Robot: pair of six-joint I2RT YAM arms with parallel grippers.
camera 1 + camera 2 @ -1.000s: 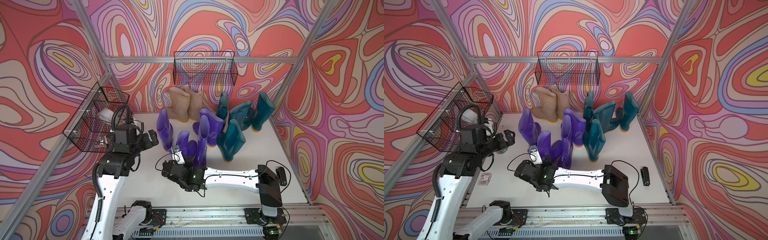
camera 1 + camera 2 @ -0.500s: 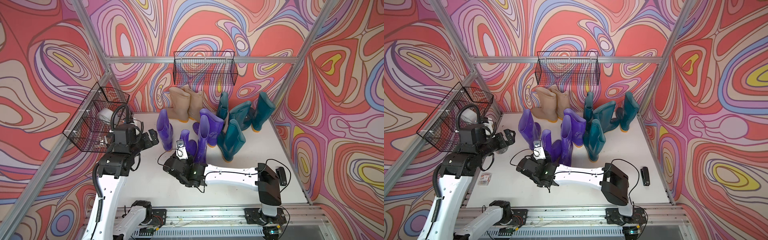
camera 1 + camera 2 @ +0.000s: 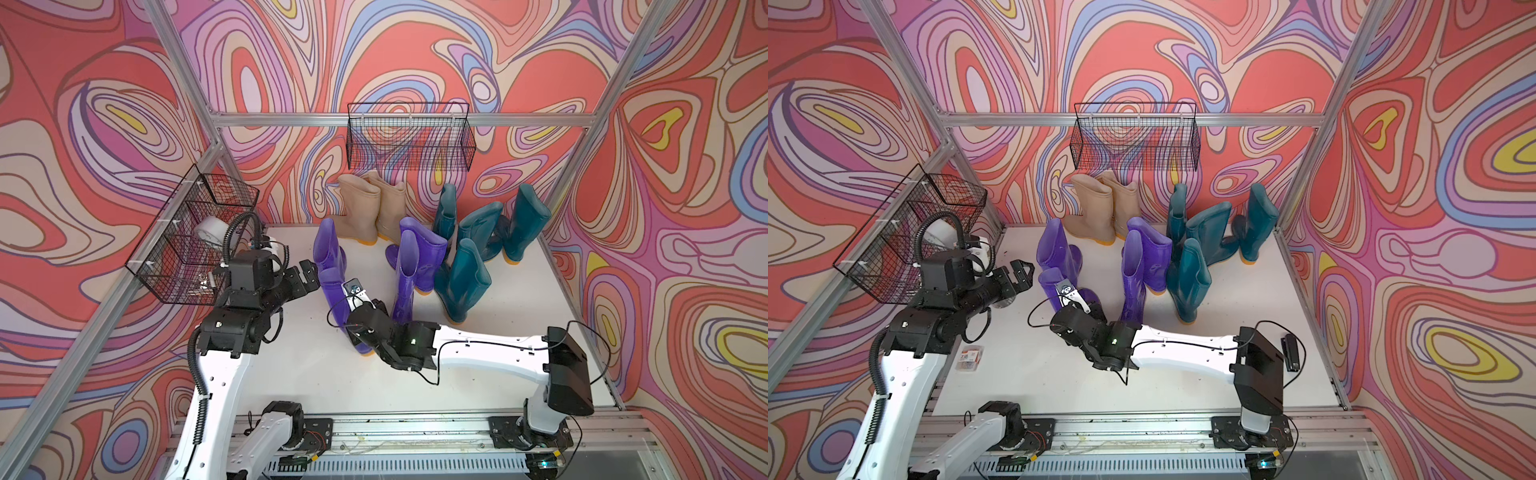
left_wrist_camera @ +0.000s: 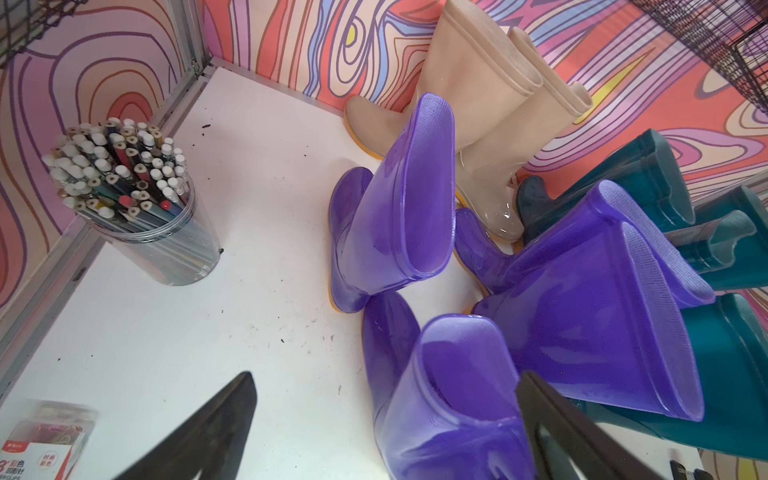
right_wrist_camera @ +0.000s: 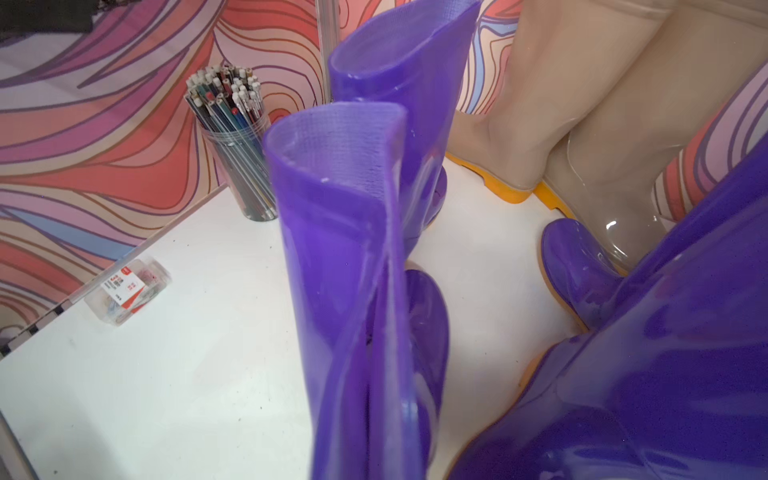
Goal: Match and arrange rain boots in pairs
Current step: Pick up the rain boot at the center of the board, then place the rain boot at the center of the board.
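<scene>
Right gripper [image 3: 351, 294] pinching purple boot [image 3: 333, 286]; white tabletop [image 3: 316, 376], swirl-patterned walls [image 3: 415, 50].

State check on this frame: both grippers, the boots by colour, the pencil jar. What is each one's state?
right gripper: shut on nearest purple boot, shaft pinched flat.
left gripper: open, empty.
other purple boots: three, standing.
beige boots: upright, side by side.
teal boots: standing, bunched together.
pencil jar: upright, full.
</scene>
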